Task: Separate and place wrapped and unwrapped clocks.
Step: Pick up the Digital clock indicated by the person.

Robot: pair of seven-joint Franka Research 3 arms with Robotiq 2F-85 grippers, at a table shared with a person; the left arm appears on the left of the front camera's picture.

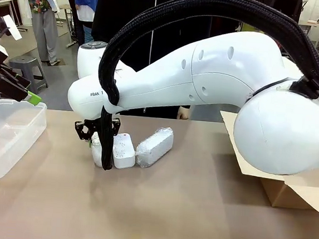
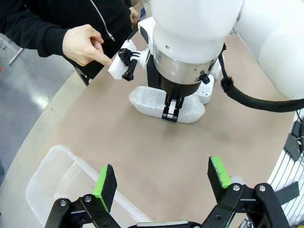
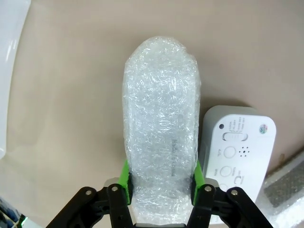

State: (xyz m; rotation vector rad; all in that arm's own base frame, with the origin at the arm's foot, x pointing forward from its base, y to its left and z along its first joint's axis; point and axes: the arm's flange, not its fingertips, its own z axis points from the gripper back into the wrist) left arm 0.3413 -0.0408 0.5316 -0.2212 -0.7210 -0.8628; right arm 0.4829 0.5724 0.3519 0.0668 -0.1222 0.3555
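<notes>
- The right claw (image 3: pixel 161 178) was shut on a wrapped clock (image 3: pixel 161 109), its green pads (image 3: pixel 126 175) pressed against the two long sides near one end; the bundle lay flat on the worktop (image 1: pixel 185 211), not yet lifted.
- That bundle was the leftmost of three in a row; the bare clock (image 3: pixel 237 147) lay just beside it, close enough that it may have been touching the wrap; a second wrapped clock (image 1: pixel 155 147) lay on the far side of the bare one.
- The left claw (image 2: pixel 161 178) hung wide open and empty above a clear plastic tub (image 1: pixel 0 150) at the left end of the worktop; a cardboard box (image 1: pixel 279 191) stood open at the right end.
- A person's hand (image 2: pixel 83 45) pointed in close to the right arm's wrist; which container it meant could not be told.
- The step in hand looked like the lift; a straight rise would be best, so the wrap would not drag the bare clock sideways.
- The grip sat near one end, so the free end would likely droop; a slow, level carry should keep the slippery wrap from sliding out of the pads.
- The release would be safest low inside whichever container takes wrapped clocks.
</notes>
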